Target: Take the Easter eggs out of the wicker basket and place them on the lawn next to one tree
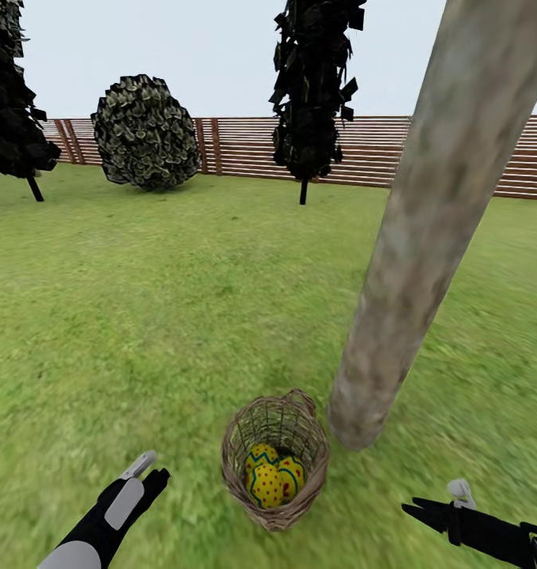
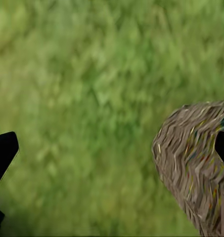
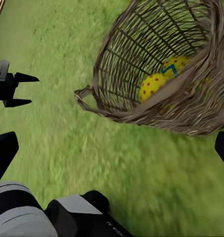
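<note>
Wicker basket (image 1: 275,462) on lawn (image 1: 141,316) beside tree (image 1: 426,237), three Easter eggs (image 1: 272,476) inside. Left gripper (image 1: 148,468), right gripper (image 1: 426,506): fingers spread, empty.

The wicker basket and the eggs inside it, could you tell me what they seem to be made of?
The wicker basket looks like woven brown cane or willow, matte: open gaps show between the strands. The Easter eggs look smooth and painted, yellow with blue zigzags and red dots; whether plastic, wood or shell cannot be told from this render.
</note>
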